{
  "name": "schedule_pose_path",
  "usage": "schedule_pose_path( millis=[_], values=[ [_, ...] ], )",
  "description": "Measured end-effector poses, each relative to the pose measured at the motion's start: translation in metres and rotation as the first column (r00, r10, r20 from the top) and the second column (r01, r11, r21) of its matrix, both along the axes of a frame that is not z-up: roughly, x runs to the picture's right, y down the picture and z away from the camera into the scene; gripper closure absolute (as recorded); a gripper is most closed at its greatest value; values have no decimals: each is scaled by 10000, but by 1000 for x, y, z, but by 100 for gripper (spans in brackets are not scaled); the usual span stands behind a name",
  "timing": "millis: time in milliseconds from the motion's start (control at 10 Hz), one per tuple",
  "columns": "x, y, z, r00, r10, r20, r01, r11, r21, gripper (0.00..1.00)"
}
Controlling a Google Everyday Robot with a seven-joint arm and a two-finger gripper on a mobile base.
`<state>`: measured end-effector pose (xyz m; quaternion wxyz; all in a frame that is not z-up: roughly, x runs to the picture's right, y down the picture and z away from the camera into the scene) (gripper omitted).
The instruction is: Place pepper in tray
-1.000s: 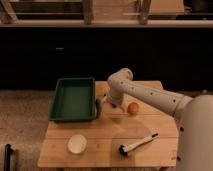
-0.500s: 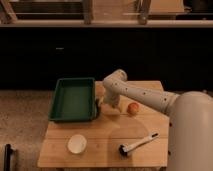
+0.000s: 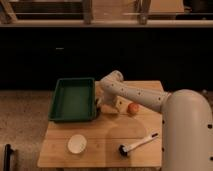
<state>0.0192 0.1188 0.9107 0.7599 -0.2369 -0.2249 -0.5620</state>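
- While you look at the wooden table (image 3: 107, 132), you find the robot's white arm (image 3: 137, 95) reaching across it, and its gripper (image 3: 100, 106) hangs low, just beside the right wall of the big dark green plastic tray (image 3: 73, 99).
- You cannot tell how the gripper is set, or if it holds anything.
- You cannot make out the small green chili pepper; it may be hidden at the gripper.
- You are, by my guess, in the reach step, before the grasp.
- Your next move should grip the pepper, lift it over the tray's right rim, bring it above the tray floor, then let go low so the pepper does not bounce out.
- You see nothing lying inside the tray, as far as can be told.
- You see nothing inside the small round white bowl (image 3: 77, 143) near the front either.
- You also have a round orange fruit (image 3: 132, 108) and a black-and-white brush (image 3: 138, 144) on the table, both outside the tray.
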Motion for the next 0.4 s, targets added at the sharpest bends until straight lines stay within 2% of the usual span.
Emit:
schedule_pose_path(
  millis=[400],
  values=[
    [-3,8,13,9998,-194,-89,191,9992,-338,22]
  ],
)
